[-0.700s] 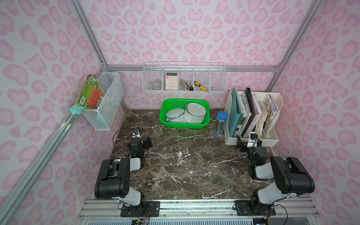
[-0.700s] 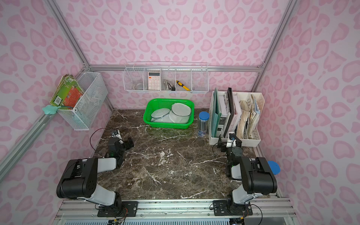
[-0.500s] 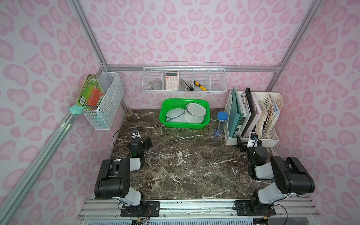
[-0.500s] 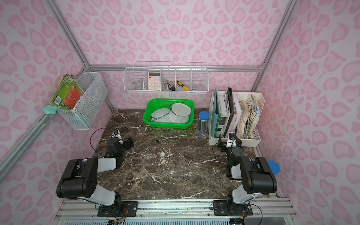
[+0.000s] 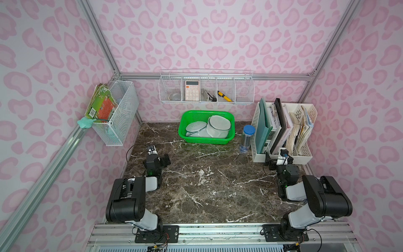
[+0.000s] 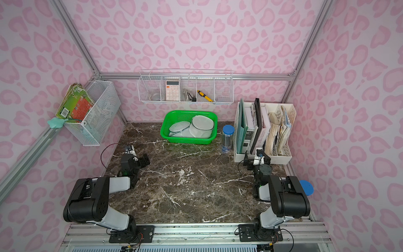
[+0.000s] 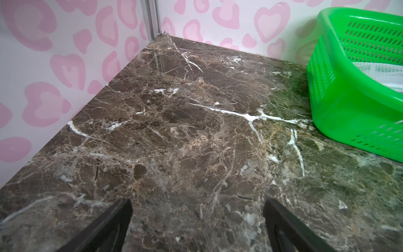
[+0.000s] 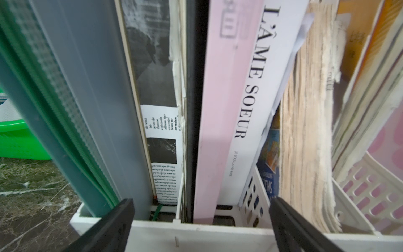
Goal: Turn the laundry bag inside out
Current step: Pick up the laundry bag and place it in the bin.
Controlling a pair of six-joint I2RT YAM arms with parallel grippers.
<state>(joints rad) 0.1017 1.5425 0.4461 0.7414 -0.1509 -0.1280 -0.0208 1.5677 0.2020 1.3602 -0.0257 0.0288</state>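
Between the earlier pictures and this one no movement is detected: both arms are found folded low at the near edge of the marble table [image 5: 207, 189], and nothing on it has been displaced. The task is therefore judged not yet begun, with the first reach still to be made.

The left gripper [image 7: 197, 201] is seen with its fingers spread wide over bare marble, nothing between them. The right gripper [image 8: 201, 200] is likewise spread and empty, pointed straight at the file rack [image 5: 283, 156], just short of its front wall.

The laundry bag [image 5: 218, 127], a white mesh drum, is lodged in the green basket [image 5: 229, 122] at the back of the table, well apart from both grippers. A second, flatter mesh bag [image 5: 195, 127] lies touching it, and which of the two is meant cannot be told.

Some hindrances are noted. The bag is enclosed by the basket's walls, so it is probably best lifted out before being turned. A blue-capped tube [image 5: 247, 139] stands between basket and rack, on the right arm's likely path, and could be knocked over. The wire shelf [image 5: 207, 87] hangs on the wall above the basket — clearance there looks limited.
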